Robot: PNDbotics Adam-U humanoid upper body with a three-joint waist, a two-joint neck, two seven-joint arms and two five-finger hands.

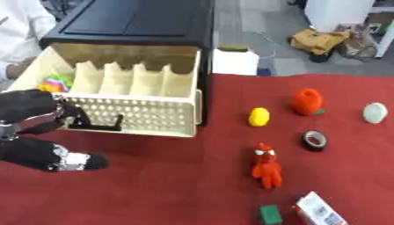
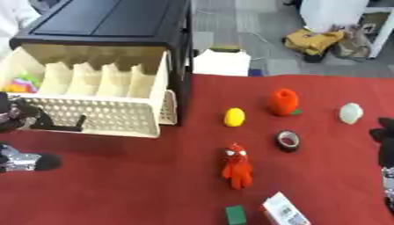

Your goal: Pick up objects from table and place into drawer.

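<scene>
A cream drawer [image 1: 131, 115] stands pulled out of the black cabinet [image 1: 138, 22], with a colourful toy [image 1: 52, 82] in its left compartment. My left hand [image 1: 31, 115] is open at the drawer's front left, its fingers next to the black handle [image 1: 100, 124]. On the red table lie a yellow fruit [image 1: 259, 117], an orange-red fruit [image 1: 307, 101], a pale green egg shape [image 1: 375, 113], a black tape roll [image 1: 314, 140], a red figure toy [image 1: 266, 166], a green block [image 1: 270, 214] and a white carton [image 1: 319, 210]. My right hand [image 2: 383, 140] rests open at the right edge, fingers up.
A white box [image 1: 235, 61] stands behind the table's far edge, beside the cabinet. The red cloth [image 1: 169, 184] between the drawer and the toys is bare. A yellow bag [image 1: 317, 40] lies on the floor beyond.
</scene>
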